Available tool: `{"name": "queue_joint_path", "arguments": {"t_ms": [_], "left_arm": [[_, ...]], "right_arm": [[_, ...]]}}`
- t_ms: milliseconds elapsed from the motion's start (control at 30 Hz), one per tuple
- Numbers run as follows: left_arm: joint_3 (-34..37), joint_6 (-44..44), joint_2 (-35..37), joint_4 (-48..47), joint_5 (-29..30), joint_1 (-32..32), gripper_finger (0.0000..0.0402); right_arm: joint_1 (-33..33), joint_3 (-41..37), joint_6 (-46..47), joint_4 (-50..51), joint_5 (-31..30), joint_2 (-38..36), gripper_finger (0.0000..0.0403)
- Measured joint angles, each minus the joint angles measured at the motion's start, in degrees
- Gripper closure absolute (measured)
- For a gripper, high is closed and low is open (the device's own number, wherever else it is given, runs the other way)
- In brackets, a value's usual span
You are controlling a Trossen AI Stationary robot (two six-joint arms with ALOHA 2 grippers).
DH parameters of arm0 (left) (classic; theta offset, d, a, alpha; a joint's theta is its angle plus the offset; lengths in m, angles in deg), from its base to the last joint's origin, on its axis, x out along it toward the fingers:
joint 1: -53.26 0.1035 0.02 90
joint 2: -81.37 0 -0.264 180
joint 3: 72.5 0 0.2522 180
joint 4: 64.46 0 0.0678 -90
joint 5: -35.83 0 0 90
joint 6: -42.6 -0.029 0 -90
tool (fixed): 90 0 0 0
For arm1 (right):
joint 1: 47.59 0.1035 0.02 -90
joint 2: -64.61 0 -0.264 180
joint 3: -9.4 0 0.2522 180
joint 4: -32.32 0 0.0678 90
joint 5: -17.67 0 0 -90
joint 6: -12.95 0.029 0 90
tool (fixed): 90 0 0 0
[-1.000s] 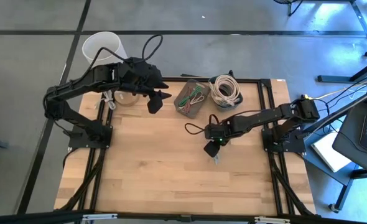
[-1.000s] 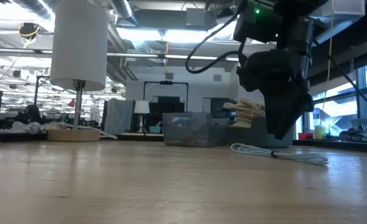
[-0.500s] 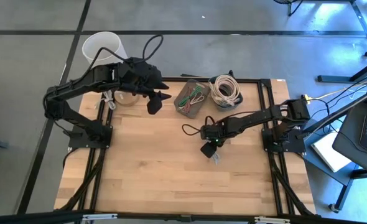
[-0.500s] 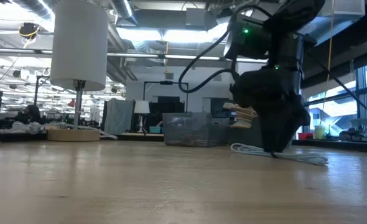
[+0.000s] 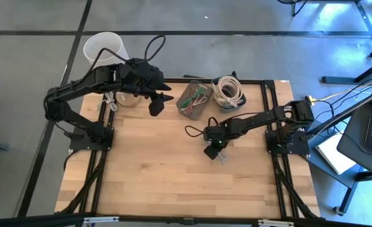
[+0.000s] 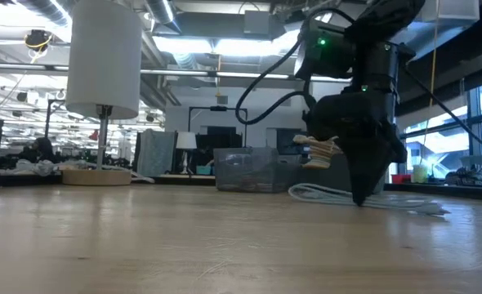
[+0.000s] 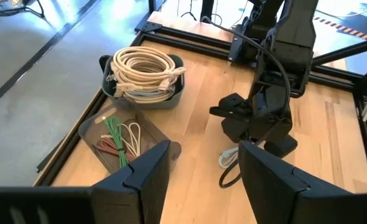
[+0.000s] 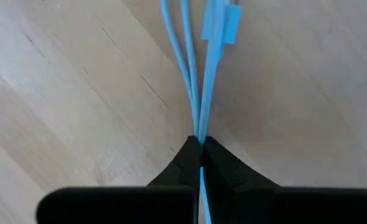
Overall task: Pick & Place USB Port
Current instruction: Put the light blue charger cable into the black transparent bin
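The pale butcher-block wooden table (image 5: 148, 164) looks smooth and matt with visible grain, its black metal frame (image 5: 271, 101) dull, while the thin white plastic-sheathed cable (image 8: 199, 81) is smooth and slightly glossy, and the clear plastic tray (image 7: 102, 134) looks translucent beside the coiled cream cables (image 7: 143, 68).
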Motion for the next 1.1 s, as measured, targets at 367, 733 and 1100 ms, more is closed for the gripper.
{"name": "queue_joint_path", "arguments": {"t_ms": [367, 733, 1100], "left_arm": [[0.0, -0.5, 0.0, -0.6, 0.1, 0.0, 0.0219], [0.0, -1.0, 0.0, -0.5, 0.4, 0.0, 0.0219], [0.0, -2.0, 0.0, 0.2, 0.4, 0.0, 0.0219]], "right_arm": [[1.8, 15.6, -5.0, 26.5, -10.4, -4.3, 0.0401], [2.9, 38.9, -2.5, 46.7, -32.9, -15.3, 0.0402], [5.6, 44.2, -24.7, 21.0, -36.6, -24.4, 0.0403]]}}
